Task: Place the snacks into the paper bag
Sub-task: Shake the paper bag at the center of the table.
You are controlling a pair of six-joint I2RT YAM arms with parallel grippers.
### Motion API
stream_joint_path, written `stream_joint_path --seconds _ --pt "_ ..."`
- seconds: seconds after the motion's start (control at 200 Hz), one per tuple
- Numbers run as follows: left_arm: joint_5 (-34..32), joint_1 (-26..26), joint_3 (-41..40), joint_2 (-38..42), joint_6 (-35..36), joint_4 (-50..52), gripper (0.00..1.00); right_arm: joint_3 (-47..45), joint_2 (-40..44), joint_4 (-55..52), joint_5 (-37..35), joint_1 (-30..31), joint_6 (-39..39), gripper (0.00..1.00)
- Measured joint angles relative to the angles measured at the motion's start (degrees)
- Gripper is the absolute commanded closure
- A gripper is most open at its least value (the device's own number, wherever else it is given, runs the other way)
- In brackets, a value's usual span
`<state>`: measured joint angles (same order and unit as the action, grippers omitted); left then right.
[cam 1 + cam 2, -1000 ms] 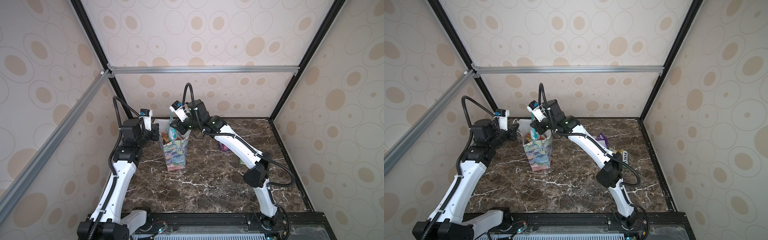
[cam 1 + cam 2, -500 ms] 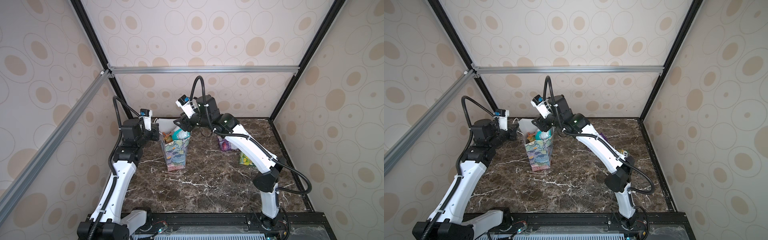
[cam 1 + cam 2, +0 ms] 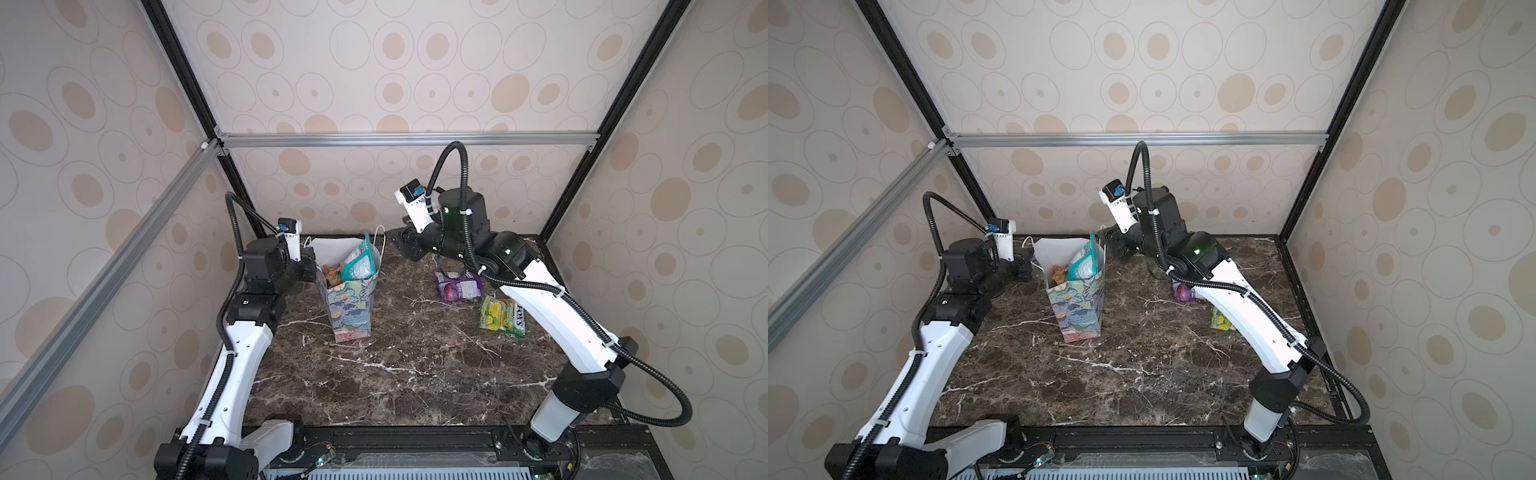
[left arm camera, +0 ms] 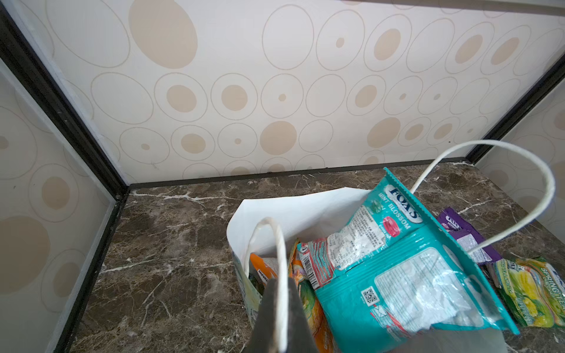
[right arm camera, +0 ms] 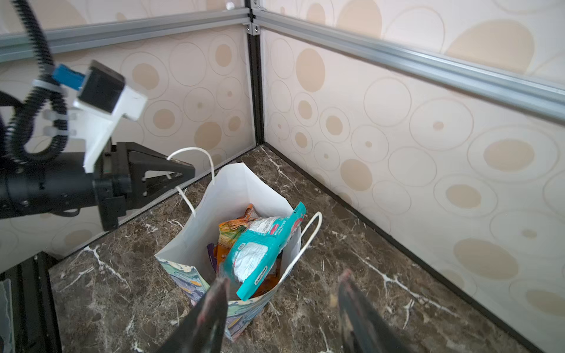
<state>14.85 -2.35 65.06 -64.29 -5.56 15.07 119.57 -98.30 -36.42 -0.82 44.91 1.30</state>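
Note:
The floral paper bag (image 3: 351, 307) (image 3: 1077, 311) stands upright at the back left of the marble table. A teal snack packet (image 3: 359, 262) (image 5: 263, 250) (image 4: 397, 275) leans in its mouth and sticks out above the rim, on top of orange packets (image 3: 332, 274). A purple packet (image 3: 459, 286) (image 4: 461, 232) and a green packet (image 3: 503, 313) (image 4: 532, 290) lie on the table to the right. My left gripper (image 4: 281, 305) (image 3: 309, 266) is shut on the bag's near cord handle (image 4: 282, 244). My right gripper (image 5: 284, 281) (image 3: 405, 245) hangs open and empty, just right of the bag's rim.
The enclosure's back wall and left corner post (image 3: 232, 183) stand close behind the bag. The bag's other cord handle (image 4: 519, 159) arcs free above the rim. My right forearm (image 3: 552, 320) reaches over the green packet.
My right gripper has opened, risen from the bag's mouth and drawn back to the right, leaving the teal packet in the bag. The left arm has not moved.

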Motion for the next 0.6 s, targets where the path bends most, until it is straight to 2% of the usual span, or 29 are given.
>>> stream_joint_path --seconds 0.205,0.335,0.36,0.455,0.5,0.6 --pt "0.0 0.0 0.0 0.0 0.0 0.0 1.0 1.7 -6.7 -0.9 -0.2 -0.3 -3.1 0.38" --pt "0.2 0.0 0.0 0.0 0.0 0.0 1.0 6.3 -12.9 -2.1 -0.1 -0.5 -4.9 0.45" --pt "0.2 0.0 0.0 0.0 0.0 0.0 1.0 7.4 -13.9 -2.4 0.0 -0.6 -5.1 0.51" --pt "0.3 0.0 0.0 0.0 0.0 0.0 1.0 12.4 -18.3 -3.8 0.5 -1.0 -6.1 0.87" --pt "0.3 0.0 0.0 0.0 0.0 0.0 1.0 14.2 -19.6 -4.5 0.7 -1.2 -6.8 1.0" --pt "0.6 0.0 0.0 0.0 0.0 0.0 1.0 15.8 -20.5 -5.6 1.0 -1.3 -7.3 1.0"
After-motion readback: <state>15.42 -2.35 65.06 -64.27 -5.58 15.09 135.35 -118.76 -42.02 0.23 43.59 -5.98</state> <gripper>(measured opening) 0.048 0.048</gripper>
